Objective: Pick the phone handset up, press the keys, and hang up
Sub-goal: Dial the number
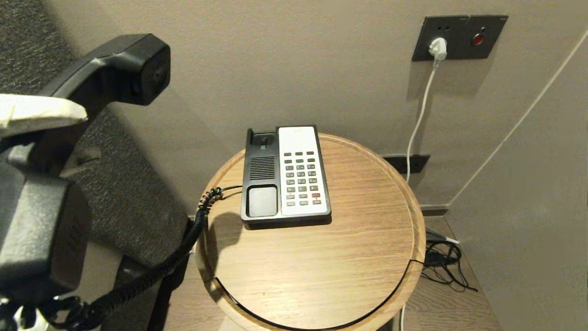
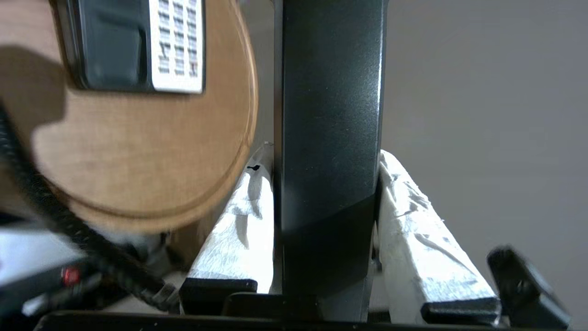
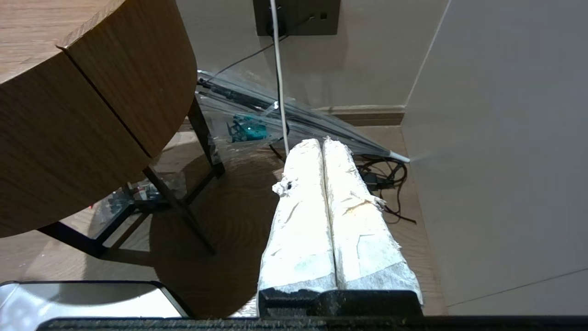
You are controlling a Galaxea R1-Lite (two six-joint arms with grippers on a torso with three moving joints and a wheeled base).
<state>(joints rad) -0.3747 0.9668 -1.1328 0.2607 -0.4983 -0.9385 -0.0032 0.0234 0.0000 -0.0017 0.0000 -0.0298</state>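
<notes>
The left claw (image 2: pixel 327 184) is clamped on the long black plastic phone handset (image 1: pixel 110 69), its two white-wrapped fingers (image 2: pixel 239 230) pressed against opposite flanks of the handset's straight middle bar. In the head view the handset is raised off the phone, close to the camera at the far left; one chunky end sits high against the beige wall, the other low and large in the near corner. From that low end a black coiled cord (image 1: pixel 183 248) sags away from the claw, over the left rim of the round wooden worktop (image 1: pixel 358 257), to the side of the black-and-white phone base (image 1: pixel 285 177).

The phone base lies well apart from the claw, near the back of the worktop, its cradle side bare and its grey keypad (image 1: pixel 301 177) uncovered. A broad stretch of bare wood lies between the base and the worktop's raised front lip, and more to the right of the base. Beyond the right rim are a white plug and cable (image 1: pixel 436 48) at a dark wall socket plate and a tangle of black wires (image 1: pixel 443 266) on the floor.

The right claw (image 3: pixel 324 202) hangs low beside the worktop's curved wooden side, above the floor, its wrapped fingers pressed together with nothing between them.
</notes>
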